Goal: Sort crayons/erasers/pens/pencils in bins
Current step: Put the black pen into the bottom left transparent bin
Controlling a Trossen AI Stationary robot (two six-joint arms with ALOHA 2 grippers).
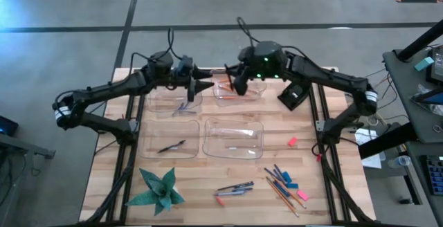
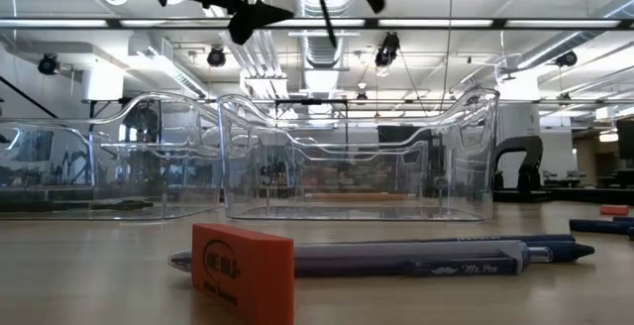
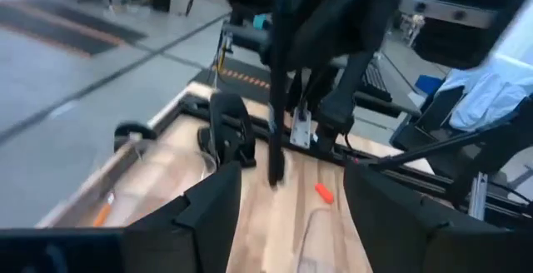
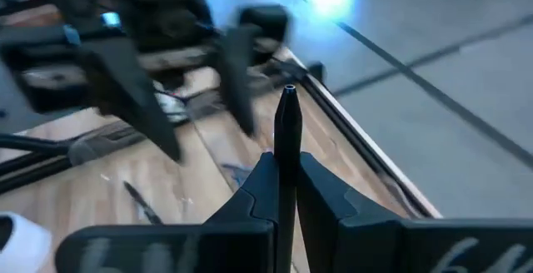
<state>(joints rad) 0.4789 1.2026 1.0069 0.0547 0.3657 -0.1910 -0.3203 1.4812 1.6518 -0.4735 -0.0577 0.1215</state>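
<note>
Pens: one black pen [image 4: 286,131] is being gripped upright in the right claw [image 1: 239,83], above the far end of the tabletop [image 1: 332,185]; it is held tip-up just in front of the left claw [image 3: 287,215] in the left wrist view. Another dark pen [image 1: 171,146] is lying in the near-left bin [image 1: 170,138], and a few more [image 1: 235,187] are lying loose on the tabletop near the green paper star [image 1: 158,189].
Right claw: clenching the black pen, hovering over the far-right bin [image 1: 239,93].
Left claw: standing spread apart and holding nothing, hovering over the far-left bin [image 1: 174,100], its tips pointing toward the right claw just beside it.
Bins: four clear trays sitting in a two-by-two block in the middle of the tabletop, the near-right bin [image 1: 235,138] lying between the star and the right arm's base.
Pencils: a few orange ones [image 1: 282,196] are lying on the near right part of the tabletop, well apart from the star; something orange is also showing in the far-right bin.
Crayons: short blue sticks [image 1: 278,174] are lying mixed in with the pencils.
Erasers: a pink one [image 1: 292,142] is lying alone to the right of the near-right bin; pink and light blue ones [image 1: 297,189] are lying beside the pencils; an orange-red one [image 2: 243,270] is standing close up in the low view, touching a dark blue pen [image 2: 416,257].
</note>
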